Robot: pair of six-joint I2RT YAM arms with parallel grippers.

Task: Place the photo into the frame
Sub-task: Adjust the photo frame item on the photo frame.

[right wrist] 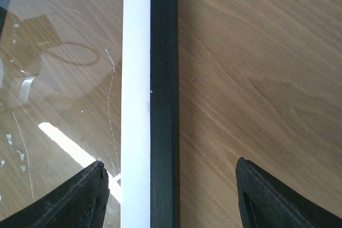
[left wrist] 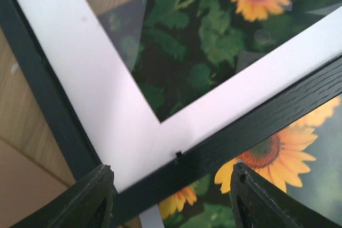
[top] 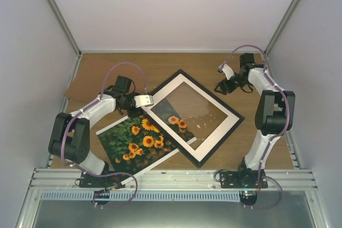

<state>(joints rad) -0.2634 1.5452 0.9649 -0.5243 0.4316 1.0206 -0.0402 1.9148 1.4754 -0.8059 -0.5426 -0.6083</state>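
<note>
The photo (top: 136, 142) lies flat on the counter (right wrist: 256, 78) at the near left, one corner tucked under the frame (right wrist: 163, 78), which sits skewed across the middle with its white mat (left wrist: 107, 105). The left end effector (left wrist: 172, 172) hangs open astride the frame's left corner, gripping nothing. The right end effector (right wrist: 170, 164), also open and empty, hovers just outside the far rail. I'd lift both ends evenly, so the print underneath doesn't drag or crease.
</note>
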